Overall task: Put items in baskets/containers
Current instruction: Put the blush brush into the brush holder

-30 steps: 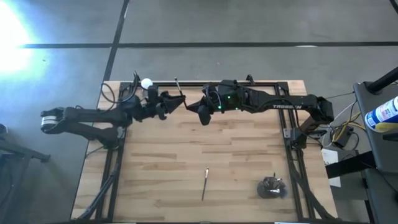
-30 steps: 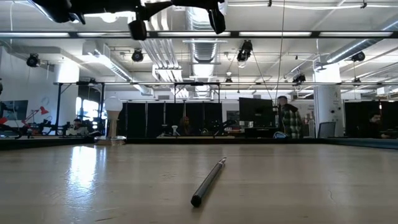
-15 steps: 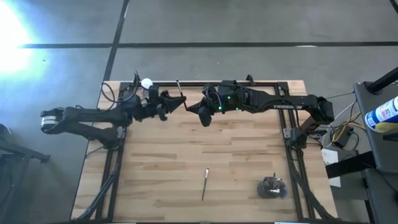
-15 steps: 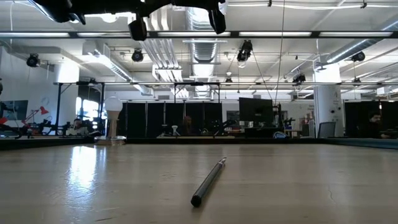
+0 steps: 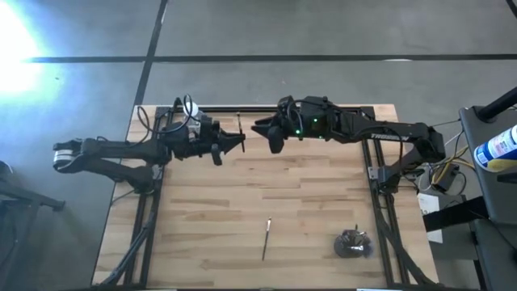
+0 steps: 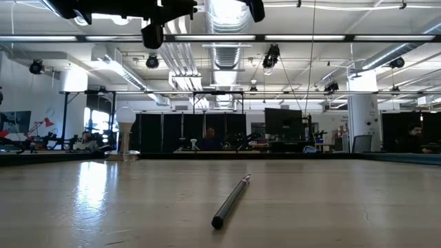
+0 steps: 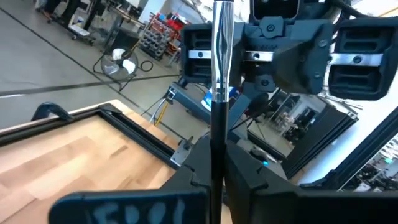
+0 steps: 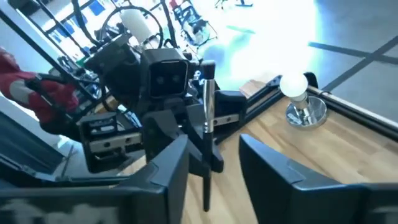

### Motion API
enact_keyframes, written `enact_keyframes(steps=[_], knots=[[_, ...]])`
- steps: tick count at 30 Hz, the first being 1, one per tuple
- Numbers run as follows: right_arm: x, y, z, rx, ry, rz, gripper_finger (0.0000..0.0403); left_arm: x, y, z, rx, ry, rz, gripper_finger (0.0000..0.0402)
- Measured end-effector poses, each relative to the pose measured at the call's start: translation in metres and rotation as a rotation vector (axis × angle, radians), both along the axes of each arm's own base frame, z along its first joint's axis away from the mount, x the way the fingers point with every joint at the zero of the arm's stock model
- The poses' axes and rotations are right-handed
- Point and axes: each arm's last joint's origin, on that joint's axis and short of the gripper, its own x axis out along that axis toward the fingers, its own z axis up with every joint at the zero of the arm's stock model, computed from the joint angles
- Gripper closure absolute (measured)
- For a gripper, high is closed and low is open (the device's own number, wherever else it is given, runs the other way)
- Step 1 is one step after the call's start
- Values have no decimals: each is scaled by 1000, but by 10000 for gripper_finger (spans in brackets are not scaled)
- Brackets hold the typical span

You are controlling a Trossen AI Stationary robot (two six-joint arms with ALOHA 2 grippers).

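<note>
Loose brush (image 6: 231, 201): one, lying flat on the table (image 5: 202, 202) towards its near edge, clear of both arms. Its long axis runs near-to-far with a slight slant, dark butt end nearest, paler tip pointing away. Judged light, stiff and thin, and likely to roll on the wood. Best taken across the middle of the handle, pinching at right angles to the long axis and keeping off the tip. Cup (image 5: 353, 242): one, small, round and dark, also near the front edge, off to the right of the loose brush and well apart from it. It holds what looks like a cluster of brushes, though no count is possible. Left gripper (image 7: 214, 168): up in the air over the far part of the table, clenched on the dark handle of the held brush (image 7: 219, 93). Held brush: thin and rigid, its long axis clearly slanted, its shiny collar end away from the fingers. The grip sits low on the handle, and the smooth stick may slip or swing if nudged. Right gripper (image 8: 214, 168): facing the left one at the same height, fingers partly open and still opening, near the held brush but grasping nothing.
</note>
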Motion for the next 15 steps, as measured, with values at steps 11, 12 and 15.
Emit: enact_keyframes(steps=[11, 12, 15], knots=[[20, -3, -13, 73, -42, -16, 205, 1, -2, 2, 11, -2, -5, 386], [21, -3, -13, 75, -51, -16, 205, 1, -2, 2, 11, -2, -5, 386], [21, -4, -12, 73, -65, -19, 210, 1, -2, 2, 11, -2, -5, 386]])
